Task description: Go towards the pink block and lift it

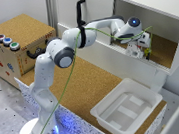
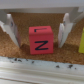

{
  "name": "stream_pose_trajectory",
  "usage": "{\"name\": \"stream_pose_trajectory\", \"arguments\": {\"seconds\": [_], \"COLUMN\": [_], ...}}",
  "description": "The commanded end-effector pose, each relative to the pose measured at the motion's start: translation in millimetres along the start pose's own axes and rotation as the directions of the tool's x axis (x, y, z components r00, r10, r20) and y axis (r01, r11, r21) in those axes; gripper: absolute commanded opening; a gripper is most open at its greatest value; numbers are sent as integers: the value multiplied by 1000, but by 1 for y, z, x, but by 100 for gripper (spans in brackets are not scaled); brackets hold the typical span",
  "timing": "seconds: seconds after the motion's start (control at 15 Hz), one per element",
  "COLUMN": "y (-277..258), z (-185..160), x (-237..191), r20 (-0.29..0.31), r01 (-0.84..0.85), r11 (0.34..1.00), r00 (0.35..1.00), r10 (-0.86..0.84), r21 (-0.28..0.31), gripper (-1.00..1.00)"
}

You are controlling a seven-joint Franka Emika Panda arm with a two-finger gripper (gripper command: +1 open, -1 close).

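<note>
Pink block (image 2: 39, 41) on cork surface (image 2: 45, 20), white shelf (image 1: 150, 7)

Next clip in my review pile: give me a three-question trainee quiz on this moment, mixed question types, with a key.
1. True or false: in the wrist view, the pink block sits between the two fingers of the end effector.
2. Multiple choice: what letter shows on the pink block's front face? A) N B) Z C) O
3. Fill in: in the exterior view, the white tray lies on the cork surface toward the view's ______ side.

Key: 1 true; 2 B; 3 right.
</note>
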State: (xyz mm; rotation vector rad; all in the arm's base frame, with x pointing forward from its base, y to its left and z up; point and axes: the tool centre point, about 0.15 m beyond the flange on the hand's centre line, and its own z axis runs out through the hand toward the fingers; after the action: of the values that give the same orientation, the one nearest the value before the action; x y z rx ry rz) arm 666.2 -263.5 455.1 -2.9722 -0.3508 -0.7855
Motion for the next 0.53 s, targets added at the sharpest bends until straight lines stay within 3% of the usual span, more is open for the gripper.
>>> {"name": "stream_pose_trajectory", "arguments": {"seconds": [0.0,0.2,0.47], "y": [12,3,-36], "z": [15,-9,-66], "x": [9,2,-22], "r20": [90,66,-26], "r01": [-27,-37,-10], "r11": [991,995,997], "r00": [996,997,1000], "r10": [16,31,12], "r21": [128,96,81], "gripper": [-100,-100,-100]}}
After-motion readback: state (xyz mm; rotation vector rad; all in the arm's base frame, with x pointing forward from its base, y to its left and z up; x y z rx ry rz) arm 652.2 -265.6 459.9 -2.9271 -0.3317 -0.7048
